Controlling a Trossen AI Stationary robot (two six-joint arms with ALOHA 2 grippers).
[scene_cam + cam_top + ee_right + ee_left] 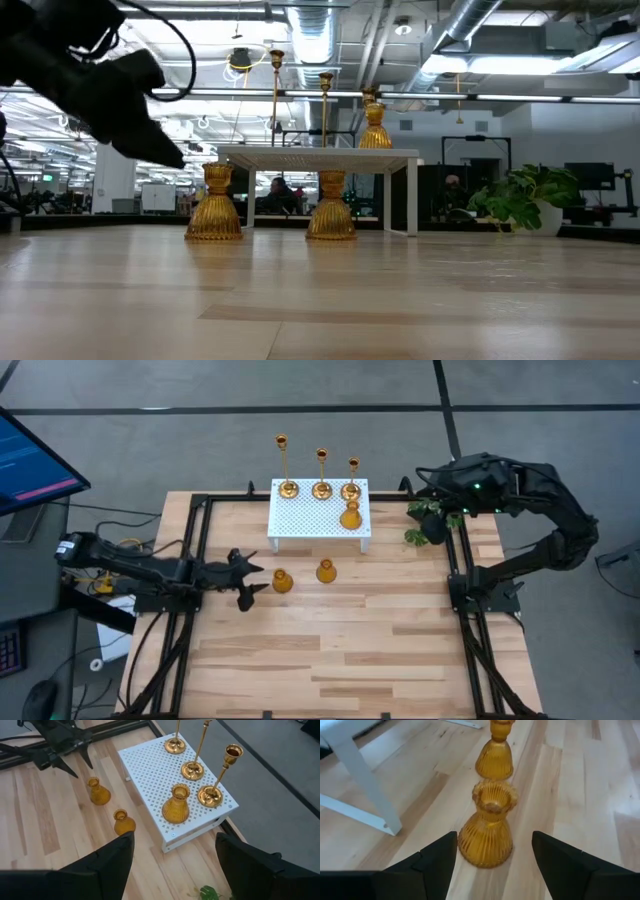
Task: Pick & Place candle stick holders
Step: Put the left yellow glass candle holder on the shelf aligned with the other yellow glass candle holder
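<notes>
Three brass candlesticks (321, 473) stand in a row on the far edge of a white perforated stand (310, 520). One amber bulb holder (350, 515) stands on the stand's right part. Two amber holders stand upright on the table in front of it: the left one (281, 581) and the right one (326, 571). My left gripper (250, 579) is open, just left of the left holder (487, 827), its fingers pointing toward it but still short of it. My right gripper (175, 855) is open and empty, raised over the table's far right corner.
A green leafy plant (428, 520) stands at the table's right far corner under my right arm. Black frame rails (200, 540) run along the table's left and right sides. Bare wood (340, 650) lies toward the near edge.
</notes>
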